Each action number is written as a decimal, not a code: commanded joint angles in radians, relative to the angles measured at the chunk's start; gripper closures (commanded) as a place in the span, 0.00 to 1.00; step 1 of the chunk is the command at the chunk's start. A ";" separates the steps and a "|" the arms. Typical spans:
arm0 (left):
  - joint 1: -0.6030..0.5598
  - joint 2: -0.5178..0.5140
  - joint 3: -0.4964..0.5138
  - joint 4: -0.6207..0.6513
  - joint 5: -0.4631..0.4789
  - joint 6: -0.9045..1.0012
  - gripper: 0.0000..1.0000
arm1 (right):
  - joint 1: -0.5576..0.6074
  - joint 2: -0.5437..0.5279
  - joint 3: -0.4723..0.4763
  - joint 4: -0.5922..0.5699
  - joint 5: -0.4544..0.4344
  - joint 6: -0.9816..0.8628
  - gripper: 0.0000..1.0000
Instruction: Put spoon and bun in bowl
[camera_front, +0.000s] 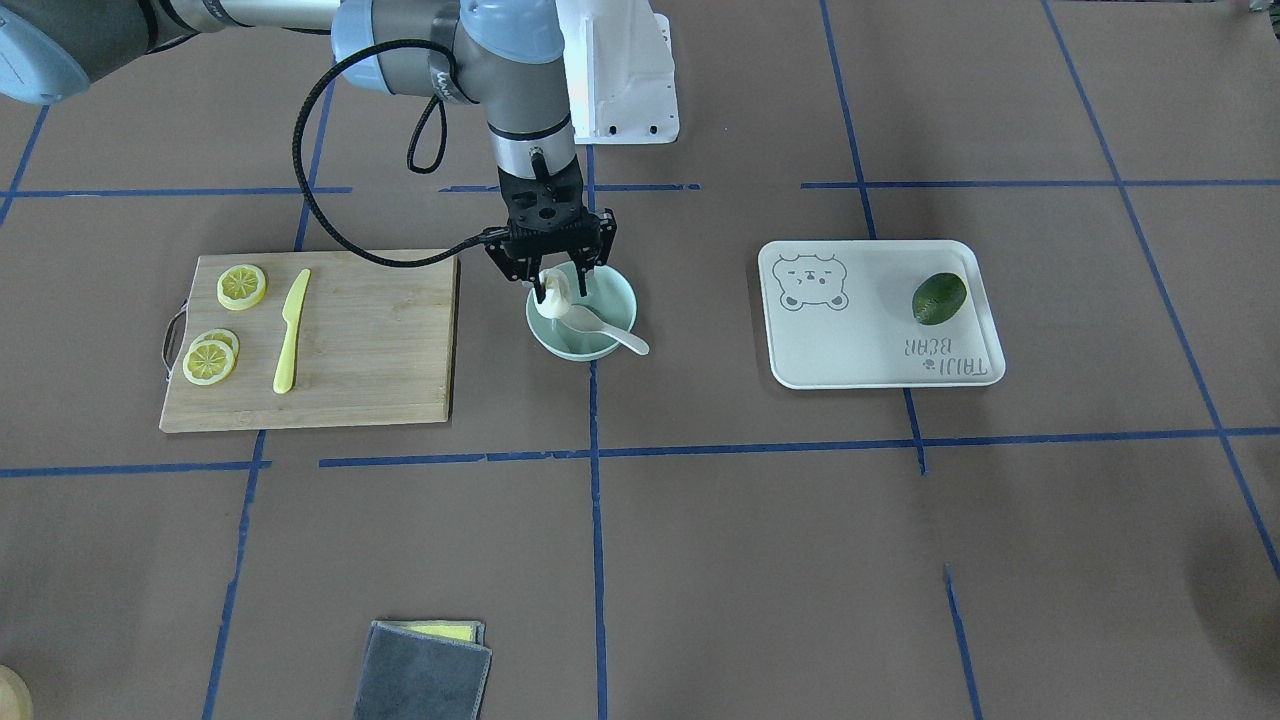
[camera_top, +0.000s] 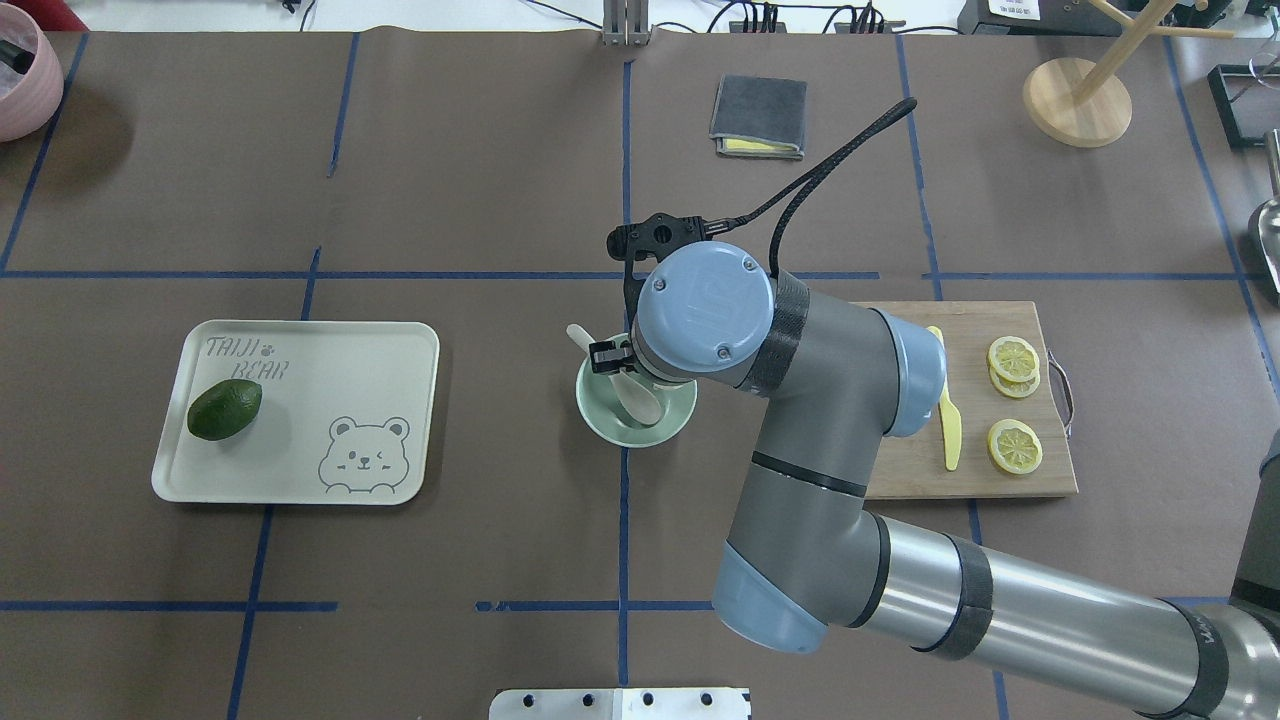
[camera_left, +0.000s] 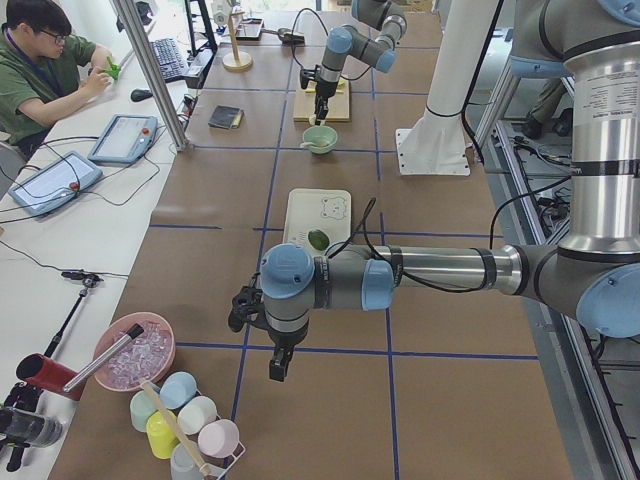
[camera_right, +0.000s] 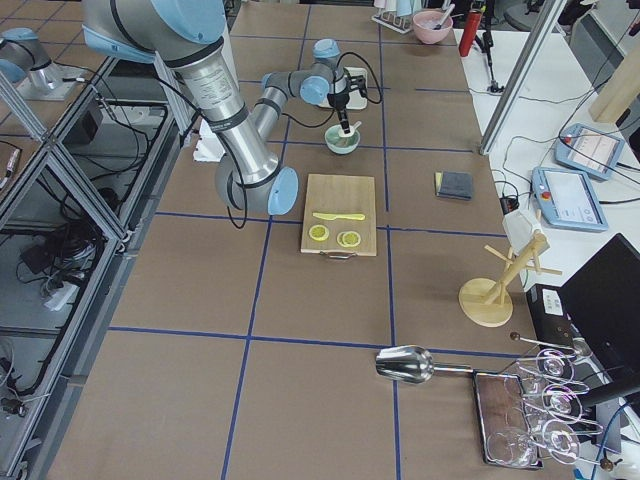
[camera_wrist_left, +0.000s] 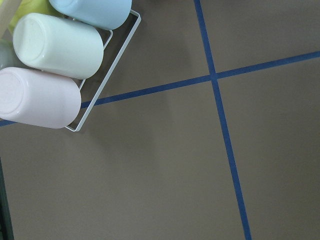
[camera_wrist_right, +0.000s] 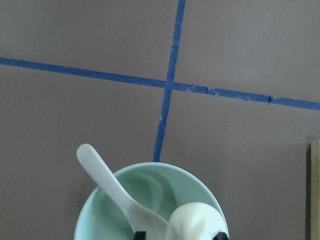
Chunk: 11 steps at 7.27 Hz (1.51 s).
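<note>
Front-facing: bun (camera_front: 553, 295) seemingly between right hand (camera_front: 553, 272) fingers.

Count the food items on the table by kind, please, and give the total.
Lemon slices: 3, on the cutting board
Green fruit: 1, on the tray
Bun: 1, in the right gripper over the bowl
Total: 5
</note>
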<state>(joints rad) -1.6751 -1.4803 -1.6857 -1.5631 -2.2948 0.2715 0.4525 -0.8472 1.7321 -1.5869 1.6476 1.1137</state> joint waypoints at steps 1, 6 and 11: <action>0.000 0.000 0.000 0.000 0.000 0.000 0.00 | -0.002 0.000 0.004 -0.002 -0.002 -0.002 0.00; -0.001 0.001 0.004 -0.002 0.002 0.000 0.00 | 0.215 -0.047 0.021 -0.004 0.208 -0.209 0.00; 0.002 0.031 -0.012 0.078 -0.072 -0.011 0.00 | 0.761 -0.356 0.011 -0.018 0.590 -1.040 0.00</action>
<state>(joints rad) -1.6747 -1.4453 -1.6928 -1.4970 -2.3439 0.2680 1.0931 -1.1120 1.7489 -1.6030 2.1757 0.2850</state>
